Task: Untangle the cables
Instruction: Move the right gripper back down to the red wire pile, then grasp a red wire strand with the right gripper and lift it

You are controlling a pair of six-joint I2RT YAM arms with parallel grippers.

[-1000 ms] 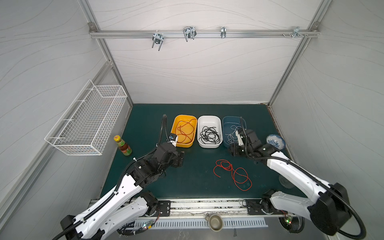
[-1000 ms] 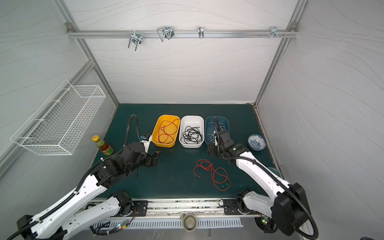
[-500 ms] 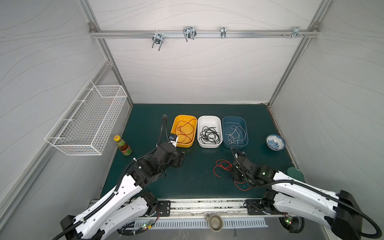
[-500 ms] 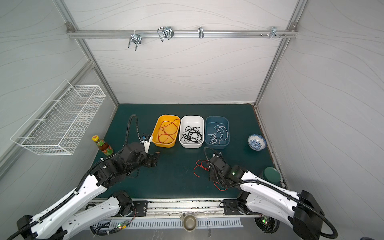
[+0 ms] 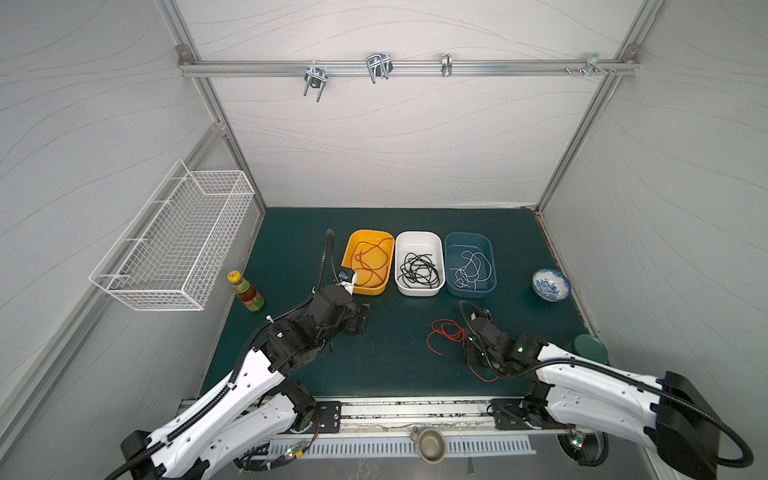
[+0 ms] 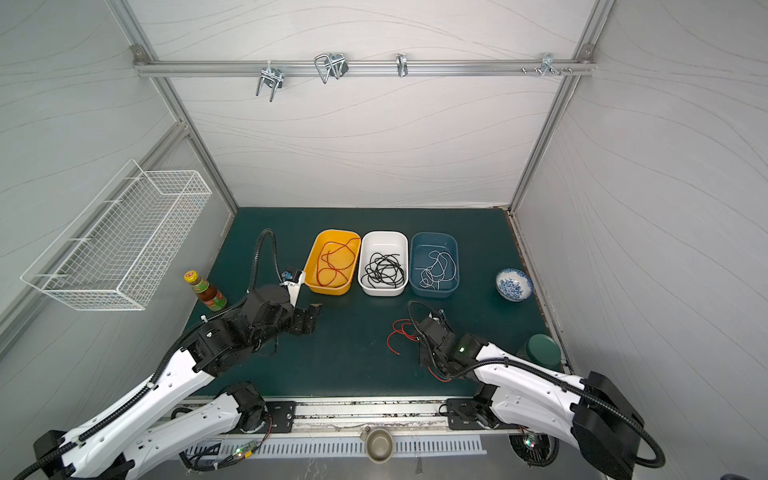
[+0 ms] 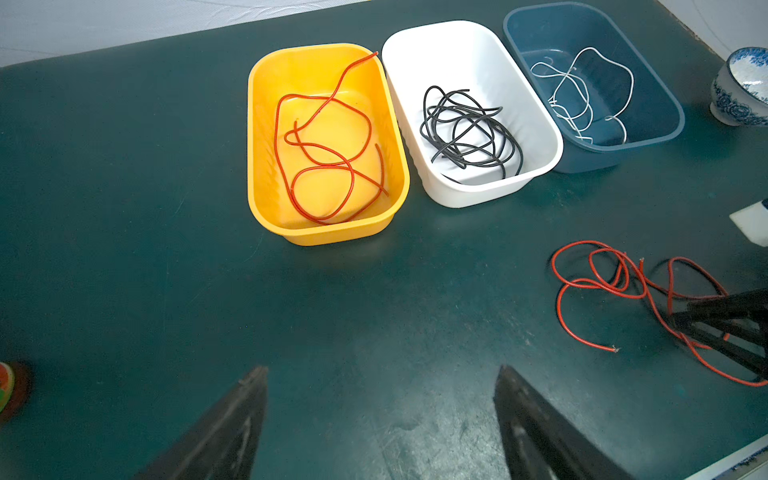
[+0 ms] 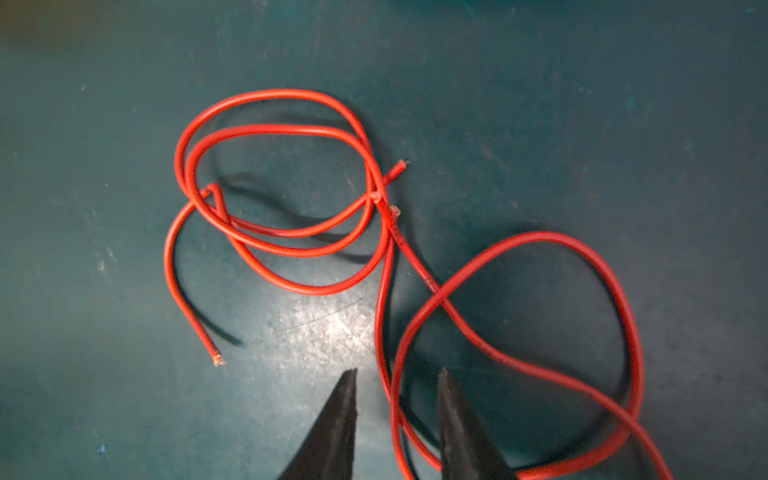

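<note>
Lying at four o'clock on the matte dark-green mat (image 5: 395,365), with the dial read in a top view: loose red cable (image 8: 376,197). It is thin glossy insulated wire in several overlapping round loops, with pale frayed cut ends.

Right gripper (image 8: 397,372): black tapered wedge jaws with a narrow gap between them, straddling two strands of that cable without pinching them.

Left gripper (image 7: 381,370): matching black wedges, spread wide and empty, over bare mat at eight o'clock.

Twelve o'clock: a row of three smooth, round-cornered plastic tubs, close side by side.
- yellow tub (image 7: 253,124), holding a looped red cable (image 7: 328,156)
- white tub (image 7: 469,191), holding a dense black cable (image 7: 469,124)
- blue tub (image 7: 590,162), holding a slack white cable (image 7: 582,95)

Three o'clock: glazed blue-and-white bowl (image 5: 550,284).
</note>
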